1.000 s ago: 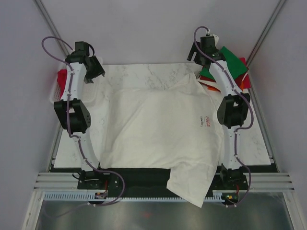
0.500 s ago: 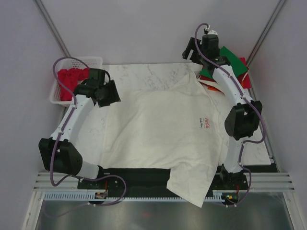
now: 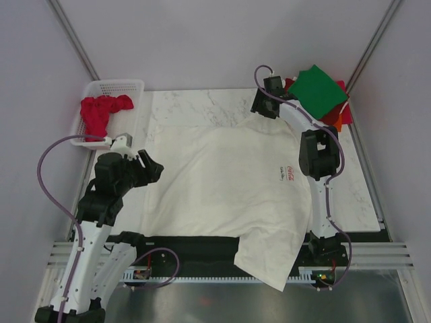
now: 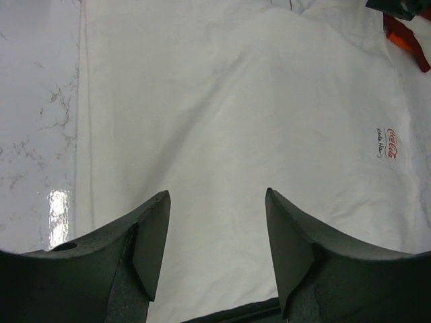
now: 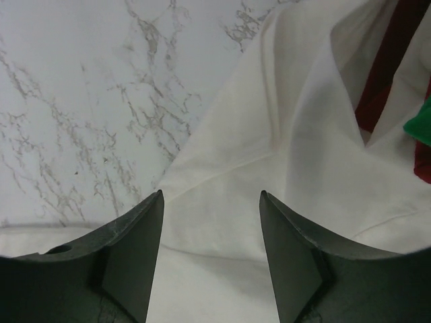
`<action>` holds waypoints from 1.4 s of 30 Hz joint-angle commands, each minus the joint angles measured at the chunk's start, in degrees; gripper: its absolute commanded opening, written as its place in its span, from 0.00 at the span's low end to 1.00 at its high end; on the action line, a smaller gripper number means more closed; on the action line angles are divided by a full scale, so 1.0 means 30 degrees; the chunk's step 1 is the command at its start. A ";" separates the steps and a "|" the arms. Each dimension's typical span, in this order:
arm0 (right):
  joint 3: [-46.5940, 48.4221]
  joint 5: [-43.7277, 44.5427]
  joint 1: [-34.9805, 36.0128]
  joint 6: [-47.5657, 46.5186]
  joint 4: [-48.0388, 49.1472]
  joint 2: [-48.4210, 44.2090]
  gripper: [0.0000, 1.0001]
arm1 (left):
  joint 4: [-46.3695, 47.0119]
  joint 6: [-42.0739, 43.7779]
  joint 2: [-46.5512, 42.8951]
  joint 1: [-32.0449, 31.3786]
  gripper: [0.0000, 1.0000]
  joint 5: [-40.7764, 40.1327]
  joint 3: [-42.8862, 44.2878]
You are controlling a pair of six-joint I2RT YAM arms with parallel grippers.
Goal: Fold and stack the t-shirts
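Observation:
The large cream-white t-shirt [image 3: 222, 182] lies spread on the marble table, its small red logo [image 3: 287, 173] to the right and one part hanging over the near edge. My left gripper [image 3: 152, 171] hovers open at the shirt's left edge; the left wrist view shows plain cream cloth [image 4: 222, 121] between its fingers and the logo [image 4: 387, 142] farther off. My right gripper [image 3: 258, 105] is open above the shirt's far edge, over a cream fold [image 5: 269, 155]. Neither holds anything. A green t-shirt [image 3: 318, 91] tops a pile at the back right. A red t-shirt [image 3: 101, 111] sits in the basket.
The white lattice basket [image 3: 120, 83] stands at the back left corner. Dark-red cloth [image 5: 384, 74] and a green edge [image 5: 421, 126] lie just beyond the cream fold. Orange cloth [image 4: 404, 35] shows past the shirt's far side. Bare marble [image 3: 195, 108] lies behind the shirt. Grey walls enclose the table.
The left arm swung from the basket at the back left to the shirt's left edge. The right gripper moved left off the pile to the shirt's far edge, its jaws narrowing.

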 commanded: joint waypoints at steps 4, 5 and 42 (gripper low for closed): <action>0.1121 0.2258 -0.0001 0.0297 0.0002 0.0706 0.65 | -0.0902 -0.0863 -0.2430 -0.0144 0.66 -0.0048 -0.0563; 0.1179 0.2433 -0.0030 0.0297 0.0002 0.0823 0.65 | -0.0994 -0.1010 -0.2665 -0.0260 0.66 -0.0254 -0.0534; 0.4166 0.0683 -0.0353 0.0999 0.1346 0.3519 0.04 | -0.0848 -0.0895 -0.2843 -0.0789 0.63 -0.2483 -0.0768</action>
